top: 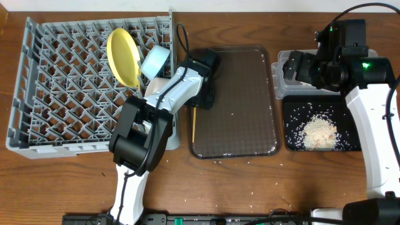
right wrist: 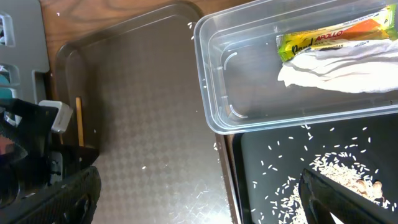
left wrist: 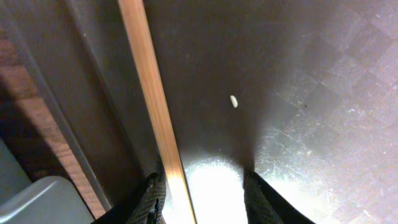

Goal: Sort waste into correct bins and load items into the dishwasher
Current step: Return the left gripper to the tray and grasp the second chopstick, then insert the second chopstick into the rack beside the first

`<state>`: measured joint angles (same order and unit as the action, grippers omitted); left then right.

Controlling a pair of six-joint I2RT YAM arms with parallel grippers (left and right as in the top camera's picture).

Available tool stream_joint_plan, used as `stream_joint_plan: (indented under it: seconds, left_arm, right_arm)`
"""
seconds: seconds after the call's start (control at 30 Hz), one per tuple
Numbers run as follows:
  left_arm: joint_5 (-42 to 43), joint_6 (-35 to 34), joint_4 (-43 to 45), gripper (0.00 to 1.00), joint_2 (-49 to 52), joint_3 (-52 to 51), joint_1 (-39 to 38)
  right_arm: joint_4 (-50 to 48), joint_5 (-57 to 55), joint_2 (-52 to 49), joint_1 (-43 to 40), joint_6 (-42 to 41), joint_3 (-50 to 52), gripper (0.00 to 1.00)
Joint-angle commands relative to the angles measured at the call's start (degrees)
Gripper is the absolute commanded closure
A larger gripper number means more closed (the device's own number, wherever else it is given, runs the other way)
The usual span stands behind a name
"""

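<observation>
l gripper (left wrist: 205, 199) astride chopstick (left wrist: 149, 87), jaws apart

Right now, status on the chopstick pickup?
Left gripper open, straddling chopstick on brown tray. Right gripper open, empty, over clear tub. Stray rice grain nearby, nothing blocking.

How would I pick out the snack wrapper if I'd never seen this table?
Find the big dark brown tray in the middle; the clear plastic tub sits just right of it, beside a black tray scattered with rice. The snack wrapper lies inside against a crumpled white napkin, and it alone is yellow-green with red lettering.
</observation>
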<state>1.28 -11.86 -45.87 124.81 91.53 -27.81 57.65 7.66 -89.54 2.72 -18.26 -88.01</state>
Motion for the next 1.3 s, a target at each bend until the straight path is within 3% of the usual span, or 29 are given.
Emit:
stream_joint_plan:
  seconds: [0.0,0.1,0.13,0.27,0.47,0.77,0.87,1.03,1.27]
  left_arm:
    - [-0.3,-2.3,0.0,0.65,0.6,-2.7,0.1]
    - [-0.2,-2.6,0.0,0.81,0.6,-2.9,-0.2]
    - [-0.2,-2.6,0.2,0.92,0.6,-2.9,-0.3]
    - [-0.2,-2.8,0.6,0.93,0.6,-2.9,-0.4]
    - [-0.5,-2.8,-6.6,0.93,-2.7,2.8,-0.4]
    - [-1.1,-0.6,-13.6,0.92,-22.4,5.9,3.2]
    - [-6.7,-0.4,-17.4,0.93,-26.6,5.9,7.7]
    - [-11.2,3.7,-20.1,0.93,-26.6,5.3,14.1]
    - [-13.2,10.1,-15.2,0.92,-21.8,1.6,21.2]
  right_arm:
    - [0.0,-0.3,-0.4,0.3,0.3,0.1,0.01]
    - [0.0,-0.3,-0.4,0.3,0.3,0.1,0.01]
    - [0.0,-0.3,-0.4,0.3,0.3,0.1,0.01]
    - [0.0,-0.3,-0.4,0.3,0.3,0.1,0.01]
    - [0.0,-0.3,-0.4,0.3,0.3,0.1,0.01]
    - [0.0,-0.3,-0.4,0.3,0.3,0.1,0.01]
    - [0.0,-0.3,-0.4,0.3,0.3,0.1,0.01]
    - [0.0,-0.3,-0.4,0.3,0.3,0.1,0.01]
    - [0.0,-0.3,-0.4,0.3,0.3,0.1,0.01]
